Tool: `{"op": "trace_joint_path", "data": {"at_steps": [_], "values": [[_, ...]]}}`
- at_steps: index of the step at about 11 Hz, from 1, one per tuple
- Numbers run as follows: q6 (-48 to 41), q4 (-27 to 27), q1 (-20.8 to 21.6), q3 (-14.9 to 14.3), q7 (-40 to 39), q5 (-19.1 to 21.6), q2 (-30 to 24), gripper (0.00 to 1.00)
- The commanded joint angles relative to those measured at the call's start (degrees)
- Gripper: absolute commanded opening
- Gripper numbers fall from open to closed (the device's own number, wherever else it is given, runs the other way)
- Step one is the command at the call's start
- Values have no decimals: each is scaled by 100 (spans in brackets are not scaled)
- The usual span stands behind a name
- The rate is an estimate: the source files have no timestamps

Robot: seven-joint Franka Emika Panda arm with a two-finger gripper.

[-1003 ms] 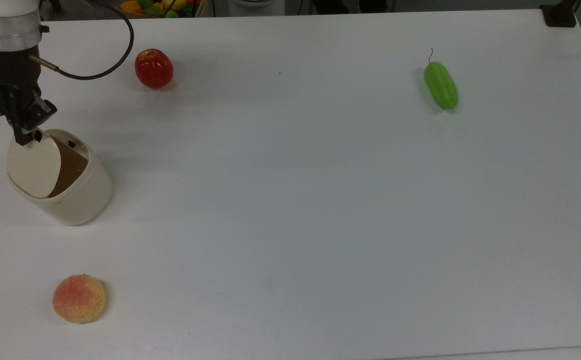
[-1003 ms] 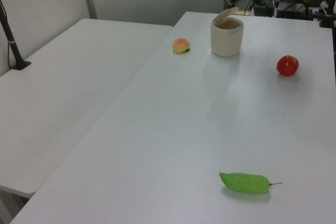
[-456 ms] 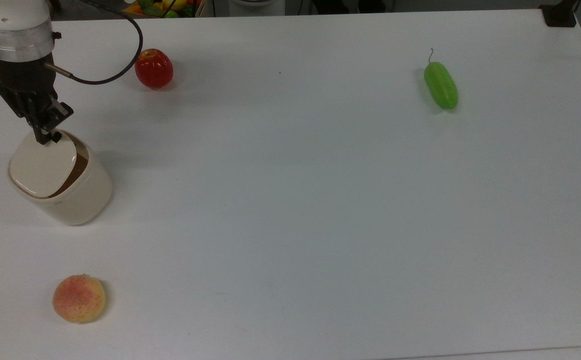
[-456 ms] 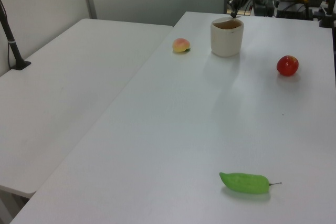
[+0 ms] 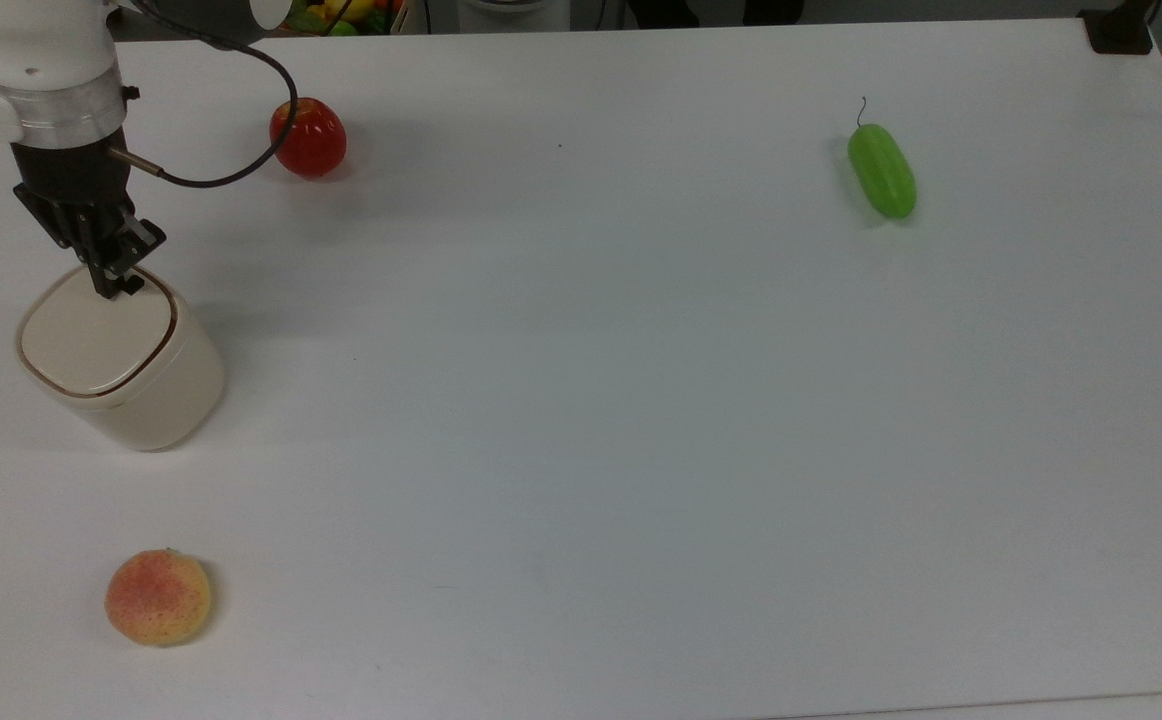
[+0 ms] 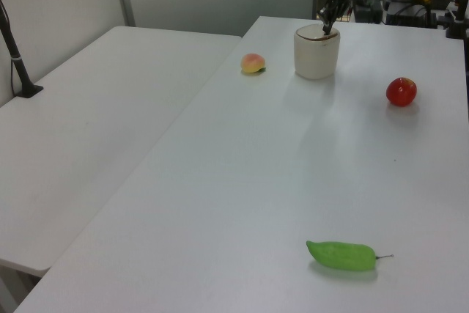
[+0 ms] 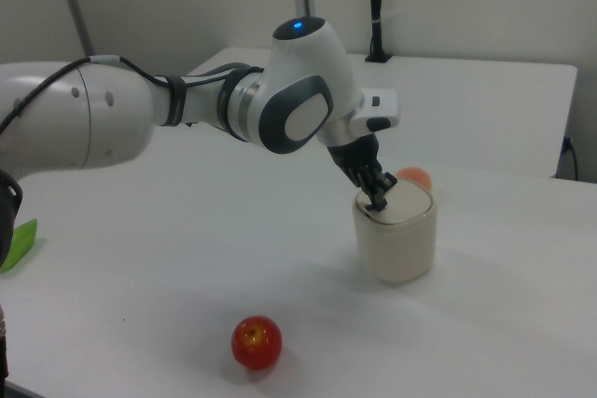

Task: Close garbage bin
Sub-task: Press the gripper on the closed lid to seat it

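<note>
garbage bin (image 5: 121,365): upright near the top view's left tabletop (image 5: 581,400) edge, lid (image 5: 91,335) flat | end effector (image 5: 116,283): fingers clenched together, empty, tip on lid's rim | handling: likely light, stiff, smooth plastic; could tip, press lid top gently, no grasp needed

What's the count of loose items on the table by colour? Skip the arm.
Red: 1, the apple
Green: 1, the cucumber-like vegetable
Orange-yellow: 1, the peach
Cream-beige: 1, the garbage bin, lid down flat
Total: 4
</note>
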Motion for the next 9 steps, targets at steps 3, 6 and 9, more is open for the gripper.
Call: {"op": "trace_joint_path", "data": {"at_steps": [3,6,9], "values": [[-93,-85,58,-34,93,3,92,0],[-102,-94,58,-34,84,3,110,0],[-102,-94,58,-34,84,3,110,0]]}}
